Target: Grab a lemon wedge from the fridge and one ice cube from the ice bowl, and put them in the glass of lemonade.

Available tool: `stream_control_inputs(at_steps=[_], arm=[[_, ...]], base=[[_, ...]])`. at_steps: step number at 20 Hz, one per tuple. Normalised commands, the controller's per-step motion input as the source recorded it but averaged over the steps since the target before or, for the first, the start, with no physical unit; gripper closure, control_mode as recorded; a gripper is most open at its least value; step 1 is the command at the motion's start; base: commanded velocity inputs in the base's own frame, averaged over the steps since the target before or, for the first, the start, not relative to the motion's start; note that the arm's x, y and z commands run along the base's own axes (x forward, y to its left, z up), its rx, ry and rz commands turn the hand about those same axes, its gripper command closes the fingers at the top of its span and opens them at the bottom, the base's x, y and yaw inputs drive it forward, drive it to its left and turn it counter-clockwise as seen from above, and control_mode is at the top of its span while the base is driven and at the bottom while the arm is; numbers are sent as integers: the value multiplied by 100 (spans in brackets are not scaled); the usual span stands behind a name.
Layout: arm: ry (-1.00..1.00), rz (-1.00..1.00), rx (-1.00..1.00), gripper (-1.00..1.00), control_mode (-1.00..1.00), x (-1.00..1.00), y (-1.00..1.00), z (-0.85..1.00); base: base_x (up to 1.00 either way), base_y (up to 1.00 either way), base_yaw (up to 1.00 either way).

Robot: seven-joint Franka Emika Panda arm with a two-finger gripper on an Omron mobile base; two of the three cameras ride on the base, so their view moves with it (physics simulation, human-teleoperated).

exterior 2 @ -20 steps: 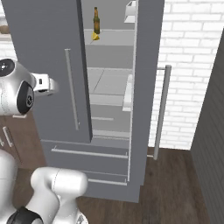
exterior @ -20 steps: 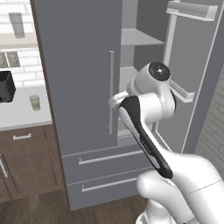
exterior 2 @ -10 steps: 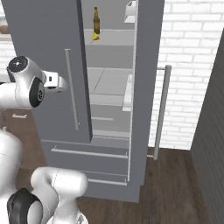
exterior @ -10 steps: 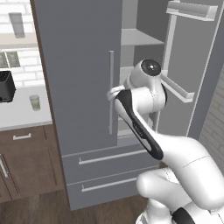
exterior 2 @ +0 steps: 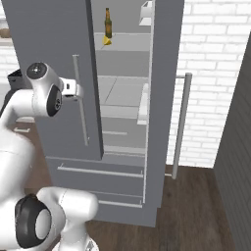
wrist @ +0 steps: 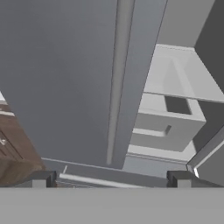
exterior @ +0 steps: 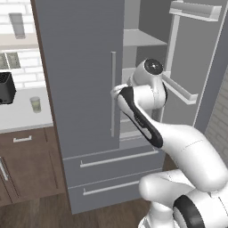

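We see the lemon wedge [exterior 2: 106, 42] high on a fridge [exterior: 80, 89] shelf, just beside the brown bottle [exterior 2: 108, 22]; we judge it light, soft and slippery, best pinched across its flat cut faces, while our gripper [wrist: 111, 178], fingers spread wide and empty, hangs well below it beside the shut door's handle [wrist: 119, 78].

Glossy white rounded arm [exterior: 178, 142] with black joint bands and caps.
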Motion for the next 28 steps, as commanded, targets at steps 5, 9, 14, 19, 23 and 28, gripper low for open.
stream_control_inputs(at_steps=[5, 9, 14, 19, 23, 28], arm=[[3, 0, 0, -100, -100, 63, 2, -3], [4, 0, 0, -100, -100, 51, 1, -1], [4, 0, 0, -100, -100, 33, 7, -4], [1, 0, 0, -100, -100, 29, 7, -17], [0, 0, 0, -100, -100, 30, 8, -27], [0, 0, 0, -100, -100, 26, 4, -17]], base=[[0, 0, 0], [0, 0, 0], [0, 0, 0], [0, 0, 0], [0, 0, 0], [0, 0, 0]])
